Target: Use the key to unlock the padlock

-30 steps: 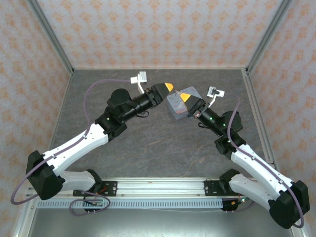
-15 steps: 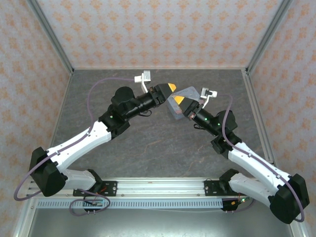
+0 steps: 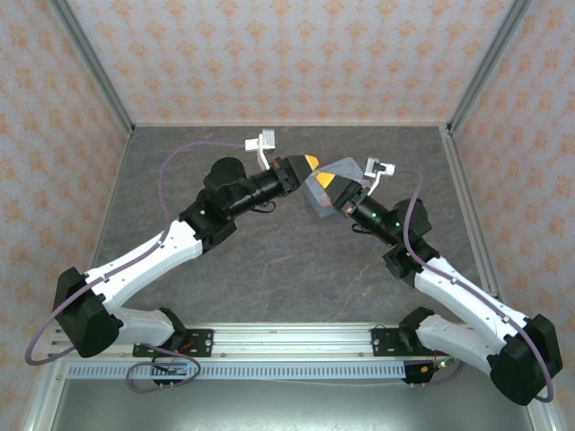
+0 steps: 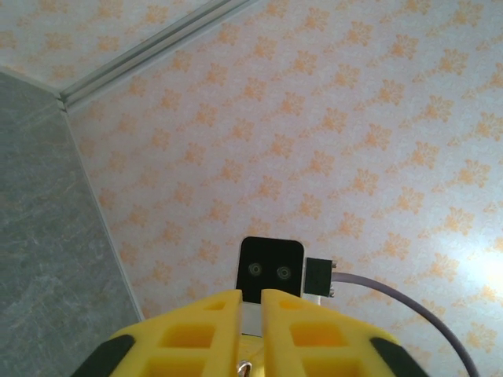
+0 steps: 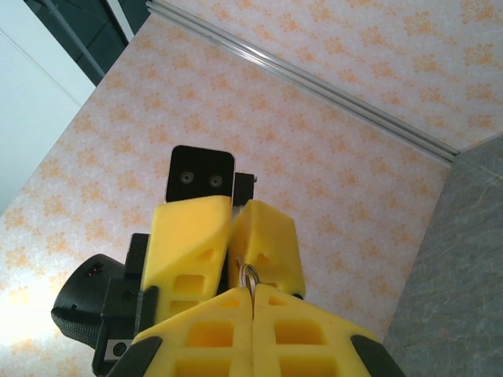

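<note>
My two grippers meet tip to tip above the middle of the grey table (image 3: 269, 260). My right gripper (image 5: 252, 292) is shut, and a small metal key ring (image 5: 249, 275) sticks out of its yellow fingertips. The left gripper (image 3: 311, 162) faces it with its jaws drawn in to a narrow slit around the ring's far end. In the left wrist view the key ring (image 4: 245, 367) glints low in the gap of the left gripper (image 4: 251, 294). From above, the right gripper (image 3: 326, 181) sits just right of the left one. The key's blade and the padlock are hidden.
A pale blue tin (image 3: 314, 201) sits right under the joined fingertips and looks tilted. Patterned walls (image 3: 287, 63) close the table on three sides. A metal rail (image 3: 287, 339) with the arm bases runs along the near edge.
The right gripper has edged left towards the left gripper's tips. The tin beneath them has not moved. Almost nothing has moved in the last half second.
</note>
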